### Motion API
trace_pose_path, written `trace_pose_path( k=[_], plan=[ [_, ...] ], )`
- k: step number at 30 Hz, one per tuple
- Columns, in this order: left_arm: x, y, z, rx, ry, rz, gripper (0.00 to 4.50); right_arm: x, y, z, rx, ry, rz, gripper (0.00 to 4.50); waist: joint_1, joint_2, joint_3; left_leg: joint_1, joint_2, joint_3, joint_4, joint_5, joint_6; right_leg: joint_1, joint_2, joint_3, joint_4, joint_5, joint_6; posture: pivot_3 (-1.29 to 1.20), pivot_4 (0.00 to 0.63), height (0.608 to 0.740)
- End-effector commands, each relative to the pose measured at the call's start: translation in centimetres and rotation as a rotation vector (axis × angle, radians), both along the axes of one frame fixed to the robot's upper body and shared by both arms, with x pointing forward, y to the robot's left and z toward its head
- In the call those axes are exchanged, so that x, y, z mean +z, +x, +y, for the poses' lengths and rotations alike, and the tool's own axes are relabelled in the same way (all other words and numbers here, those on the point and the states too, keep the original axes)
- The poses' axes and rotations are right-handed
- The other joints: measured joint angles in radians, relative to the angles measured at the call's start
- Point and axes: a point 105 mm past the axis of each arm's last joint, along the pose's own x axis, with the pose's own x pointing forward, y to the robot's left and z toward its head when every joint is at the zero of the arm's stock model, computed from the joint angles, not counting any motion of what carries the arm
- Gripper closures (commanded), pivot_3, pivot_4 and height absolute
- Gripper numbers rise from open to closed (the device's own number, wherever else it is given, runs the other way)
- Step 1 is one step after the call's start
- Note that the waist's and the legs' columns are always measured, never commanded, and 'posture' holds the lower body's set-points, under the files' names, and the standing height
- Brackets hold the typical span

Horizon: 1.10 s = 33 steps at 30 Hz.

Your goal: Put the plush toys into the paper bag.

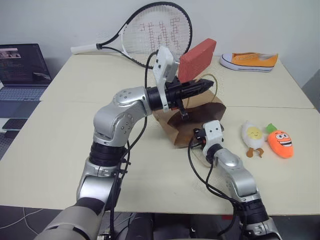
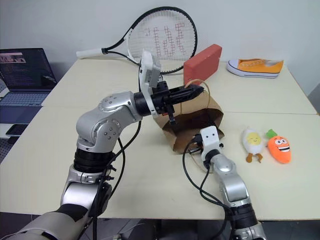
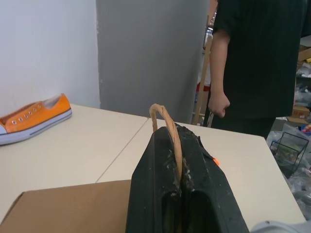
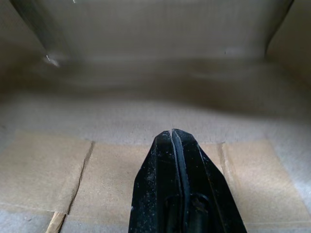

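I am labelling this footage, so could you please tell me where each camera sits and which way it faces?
Left eye view: head, looking down on the table, paper bag and both arms.
Right eye view: the same scene.
Left wrist view: along the left gripper, shut on the bag handle, toward the sneaker and a person.
Right wrist view: along the shut right gripper, inside the bag.
Shared: the sneaker, in head and left wrist views.

Cream bench (image 1: 75, 150); tennis racket (image 1: 150, 32) leaning on the wall at far edge, red block (image 1: 197, 59) just right of it, orange-and-white sneaker (image 1: 249, 61) far right; open laptop (image 1: 20, 70) off the left side; person in dark shirt (image 3: 262, 63) standing past the bench
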Motion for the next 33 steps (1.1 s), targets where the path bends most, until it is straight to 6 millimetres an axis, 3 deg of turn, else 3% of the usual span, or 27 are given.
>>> trace_pose_path(
  k=[1, 6, 14, 18, 21, 25, 28, 32, 33],
  plan=[
    [1.0, -1.0, -0.3, -0.026, -0.021, -0.042, 4.50, 2.5, -0.7, -0.5, 0.022, -0.001, -0.067, 4.47, 0.000, 0.000, 0.000, 0.000, 0.000, 0.000, 0.000, 0.000, 0.000, 0.000, 0.000, 0.000, 0.000, 0.000, 0.000, 0.00, 0.150, 0.740],
    [0.7, -1.3, -0.5, -0.038, -0.016, -0.032, 4.50, 3.8, -2.1, -1.3, 0.073, -0.100, -0.071, 4.47, 0.001, 0.000, 0.000, -0.001, 0.000, 0.000, 0.000, 0.000, 0.000, 0.000, 0.000, 0.000, 0.000, 0.000, 0.000, 0.00, 0.150, 0.740],
    [-0.4, -2.2, -1.0, -0.080, -0.006, 0.016, 4.50, 9.2, -5.5, -3.4, 0.221, -0.137, -0.074, 4.47, 0.002, 0.000, 0.000, -0.001, 0.000, 0.000, 0.000, 0.000, 0.000, -0.001, 0.000, 0.000, 0.000, 0.000, 0.000, 0.00, 0.150, 0.740],
    [-1.2, -2.5, -1.2, -0.104, -0.003, 0.052, 4.50, 10.3, -7.0, -6.1, 0.258, -0.205, -0.009, 4.47, 0.004, 0.000, 0.000, -0.002, 0.000, -0.001, 0.000, 0.000, 0.000, -0.001, 0.000, -0.001, 0.000, 0.000, 0.000, 0.00, 0.150, 0.740],
    [-1.9, -2.7, -1.4, -0.109, 0.008, 0.071, 4.50, 10.2, -7.3, -8.9, 0.192, -0.261, 0.035, 4.47, 0.007, 0.000, 0.000, -0.003, -0.001, -0.001, 0.000, 0.000, 0.000, -0.001, 0.000, -0.001, -0.002, 0.000, 0.000, 0.00, 0.150, 0.740],
    [-2.5, -2.4, -1.3, -0.096, 0.005, 0.091, 4.50, 9.2, -8.2, -11.8, 0.129, -0.294, 0.086, 3.62, 0.010, 0.000, 0.000, -0.003, -0.001, -0.001, 0.001, 0.000, 0.000, -0.001, 0.000, -0.001, -0.002, -0.001, -0.001, 0.00, 0.150, 0.740],
    [-3.0, -2.1, -1.4, -0.081, 0.002, 0.107, 4.50, 8.1, -8.3, -13.4, 0.069, -0.323, 0.078, 2.53, 0.009, 0.000, 0.000, -0.004, -0.001, 0.000, 0.001, 0.000, 0.000, 0.000, 0.000, 0.000, -0.002, -0.001, -0.001, 0.00, 0.150, 0.740],
    [-3.9, -2.4, -2.0, -0.085, 0.013, 0.108, 4.50, 5.1, -7.8, -15.6, -0.024, -0.464, 0.056, 1.14, 0.006, 0.000, 0.000, -0.003, 0.000, 0.001, 0.001, 0.000, 0.000, 0.000, 0.000, 0.000, -0.004, -0.001, -0.001, 0.00, 0.150, 0.740],
    [-4.0, -2.4, -2.1, -0.085, 0.015, 0.107, 4.50, 4.7, -7.7, -15.8, -0.029, -0.484, 0.048, 1.14, 0.006, 0.000, 0.000, -0.003, 0.000, 0.001, 0.001, 0.000, 0.000, 0.000, 0.000, 0.000, -0.004, -0.001, -0.001, 0.00, 0.150, 0.740]
  ],
)
